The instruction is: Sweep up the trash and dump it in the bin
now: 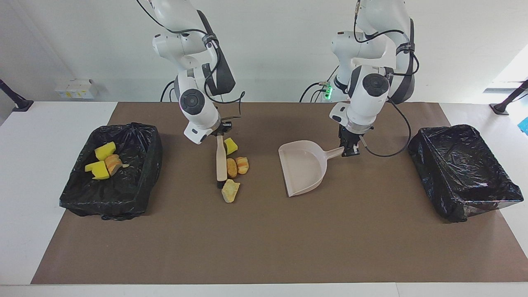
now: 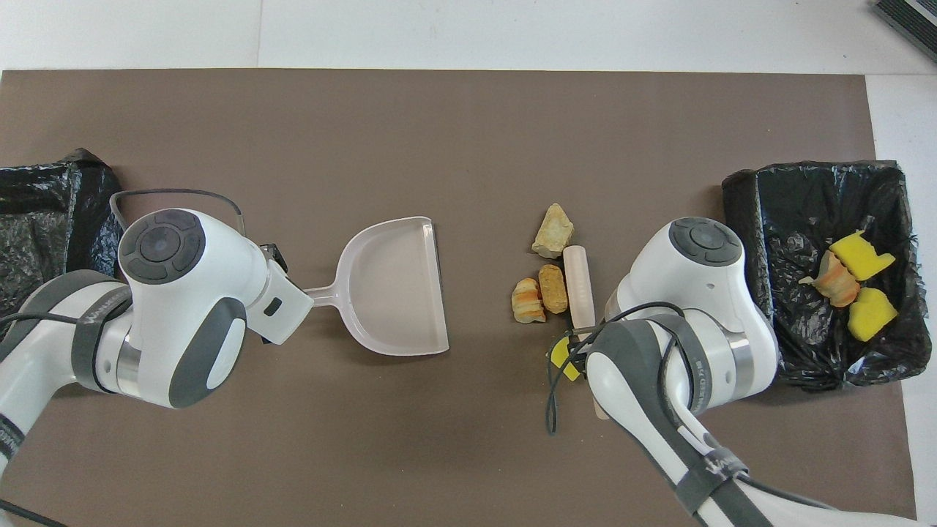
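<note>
Brown paper covered the bench (image 1: 264,247), and the job looked roughly half done, judging by how things lay. Taking the dustpan (image 1: 303,167) as landmark: two black-lined bins stood well apart from it, one at each end of the bench. The bin at the right arm's end (image 1: 136,198) already held three lumps of trash (image 1: 103,163), two yellow sponge chunks and one tan piece. The bin at the left arm's end (image 1: 466,194) seemed empty, though its crumpled liner hid part of the bottom.

The dustpan itself held nothing. The left gripper (image 1: 348,150) had its fingers pinched on the dustpan's handle, mouth turned toward the right arm's end. Beside the dustpan's mouth, apart from it, lay the remaining pile (image 1: 234,167): four pieces bunched against the brush (image 1: 221,163), which the right gripper (image 1: 220,131) held with fingers pressed on its handle.

Still to do, I would judge: push those four pieces into the dustpan, then lift and tip it into a bin.
</note>
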Robot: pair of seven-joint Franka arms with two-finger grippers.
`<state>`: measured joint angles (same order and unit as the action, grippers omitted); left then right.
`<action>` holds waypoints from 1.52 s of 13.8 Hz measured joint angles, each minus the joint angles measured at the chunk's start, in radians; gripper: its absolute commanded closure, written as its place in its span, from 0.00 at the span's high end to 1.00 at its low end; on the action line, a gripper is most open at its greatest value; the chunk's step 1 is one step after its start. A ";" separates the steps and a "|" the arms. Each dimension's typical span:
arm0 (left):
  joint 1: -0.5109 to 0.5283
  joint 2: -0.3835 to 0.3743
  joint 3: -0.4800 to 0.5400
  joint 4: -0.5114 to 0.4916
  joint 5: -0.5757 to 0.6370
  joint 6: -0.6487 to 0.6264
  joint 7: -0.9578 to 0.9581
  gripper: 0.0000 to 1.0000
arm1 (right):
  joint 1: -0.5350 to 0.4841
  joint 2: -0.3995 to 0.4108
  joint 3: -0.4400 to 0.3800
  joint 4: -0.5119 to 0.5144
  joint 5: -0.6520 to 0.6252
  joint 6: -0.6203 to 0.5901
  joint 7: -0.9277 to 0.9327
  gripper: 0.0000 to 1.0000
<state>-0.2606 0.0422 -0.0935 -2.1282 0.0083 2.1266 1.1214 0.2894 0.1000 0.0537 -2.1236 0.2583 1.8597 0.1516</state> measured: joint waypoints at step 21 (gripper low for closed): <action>0.005 0.022 0.011 -0.049 -0.085 0.109 0.063 0.00 | 0.135 -0.131 -0.016 0.062 -0.095 -0.154 0.339 0.00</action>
<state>-0.2553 0.0642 -0.0823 -2.1768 -0.0772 2.2351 1.1843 0.4241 -0.0311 0.0381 -2.0619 0.1628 1.7058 0.4911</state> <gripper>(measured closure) 0.678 0.740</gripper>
